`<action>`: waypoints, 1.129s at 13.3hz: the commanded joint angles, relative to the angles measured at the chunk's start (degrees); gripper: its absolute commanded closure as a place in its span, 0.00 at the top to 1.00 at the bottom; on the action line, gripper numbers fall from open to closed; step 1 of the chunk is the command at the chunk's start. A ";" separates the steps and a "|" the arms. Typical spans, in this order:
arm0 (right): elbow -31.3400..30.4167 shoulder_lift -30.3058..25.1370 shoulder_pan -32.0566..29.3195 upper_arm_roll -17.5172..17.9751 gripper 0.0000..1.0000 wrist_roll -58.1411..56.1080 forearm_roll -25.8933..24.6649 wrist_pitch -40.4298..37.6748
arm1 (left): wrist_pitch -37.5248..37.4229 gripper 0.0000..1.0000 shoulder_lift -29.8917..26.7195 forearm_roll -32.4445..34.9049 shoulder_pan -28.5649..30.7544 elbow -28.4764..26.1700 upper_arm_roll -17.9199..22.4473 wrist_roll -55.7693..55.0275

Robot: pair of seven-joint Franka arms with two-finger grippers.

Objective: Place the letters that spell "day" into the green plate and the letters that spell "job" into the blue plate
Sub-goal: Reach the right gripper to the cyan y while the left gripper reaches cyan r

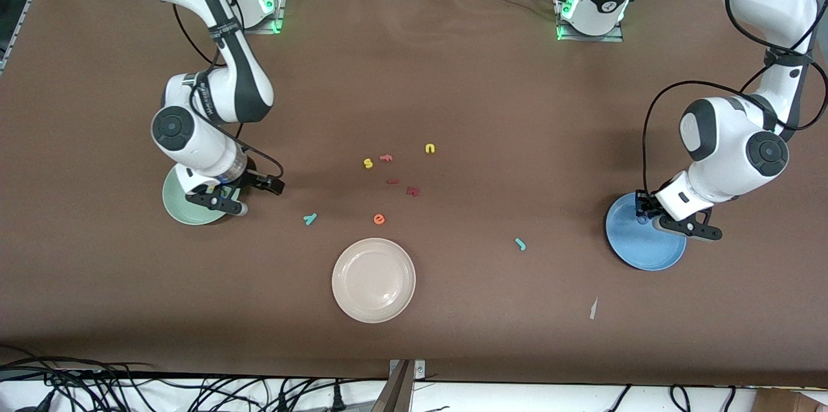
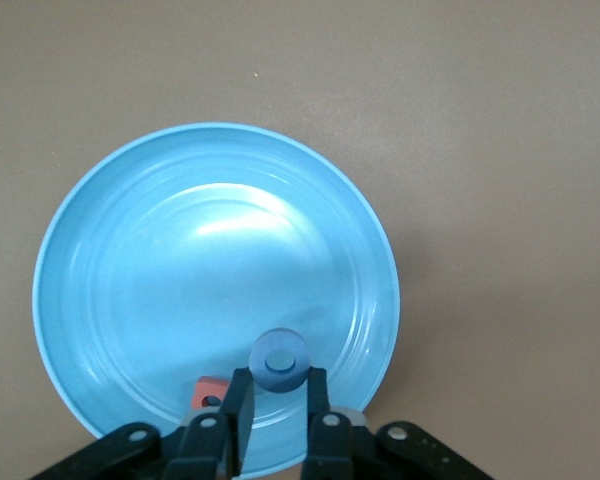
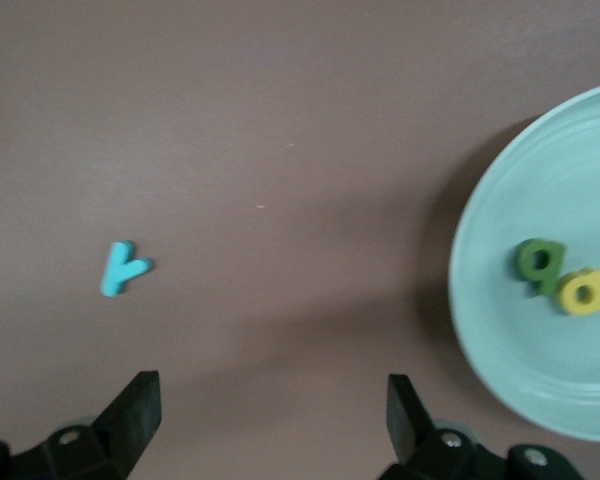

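Left gripper [image 2: 277, 400] over blue plate [image 2: 100, 250], pinching blue ring [image 2: 279, 360]; release judged next. Right gripper [image 3: 270, 410] spread wide beside green plate [image 3: 500, 330]; teal "y" [image 3: 123, 268] still outside.

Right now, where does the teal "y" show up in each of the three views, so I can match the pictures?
Front view: the teal "y" lies on the bare table, between the green plate and the orange "e".
Left wrist view: not in it; only the blue plate shows.
Right wrist view: the teal "y" lies on the table, apart from the green plate.
Shared landmark: the green plate, seen in the front and right wrist views.
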 commanded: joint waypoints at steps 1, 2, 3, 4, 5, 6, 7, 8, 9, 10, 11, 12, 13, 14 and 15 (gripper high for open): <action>4.97 3.61 1.12 0.40 1.00 9.71 0.76 -1.10 | 0.40 0.43 -1.29 1.18 -1.21 -0.68 -0.64 -2.38; 6.29 4.75 1.30 0.49 0.99 11.92 0.76 -1.10 | 0.49 0.43 -1.20 1.01 -2.00 -0.68 -0.90 -4.23; 7.26 5.46 1.30 1.01 0.95 13.42 1.54 -1.10 | 0.66 0.43 -1.20 0.83 -2.88 -0.68 -0.99 -5.38; 8.49 6.42 1.39 1.19 0.97 16.14 2.24 -1.10 | 0.75 0.43 -1.02 0.57 -3.50 -0.59 -1.08 -5.56; 9.28 7.04 1.30 1.19 0.98 17.29 2.51 -1.10 | 0.93 0.43 -0.41 0.39 -3.94 -0.07 -1.25 -5.74; 10.33 8.00 1.30 1.19 0.98 18.18 3.30 -1.19 | 1.02 0.43 0.55 -0.39 -5.51 1.07 -1.69 -6.87; 11.13 9.06 1.30 1.19 0.98 19.32 3.56 -1.10 | 1.28 0.43 1.86 -2.40 -7.44 2.82 -1.69 -9.06; 12.27 10.20 1.30 1.19 0.99 20.89 3.57 -1.10 | 1.46 0.43 3.88 -4.25 -9.37 4.93 -1.69 -11.08; 13.84 11.77 1.30 1.19 1.00 23.61 3.57 -1.10 | 1.54 0.43 5.90 -4.96 -11.13 7.56 -1.69 -13.10; 14.99 13.27 1.39 1.28 1.00 26.42 3.57 -1.01 | 1.54 0.43 7.66 -4.97 -12.80 10.11 -1.69 -15.56; 16.48 14.68 1.39 1.63 1.00 29.23 3.57 -0.84 | 1.89 0.43 9.77 -4.97 -14.21 12.92 -1.61 -18.80; 18.32 16.17 1.39 2.15 1.00 32.13 3.57 -1.10 | 2.24 0.43 11.88 -4.97 -15.27 15.90 -1.52 -21.97; 19.56 17.06 1.30 2.42 1.00 33.38 3.57 -1.19 | 2.25 0.44 14.07 -4.97 -16.15 18.89 -1.52 -24.44; 19.75 17.67 1.39 2.86 1.00 33.91 3.57 -1.10 | 2.60 0.44 15.83 -5.06 -17.03 20.75 -1.43 -26.20; 19.75 17.77 1.39 3.47 1.00 34.09 3.57 -1.10 | 4.77 0.44 16.90 -5.14 -17.47 21.38 -1.26 -27.61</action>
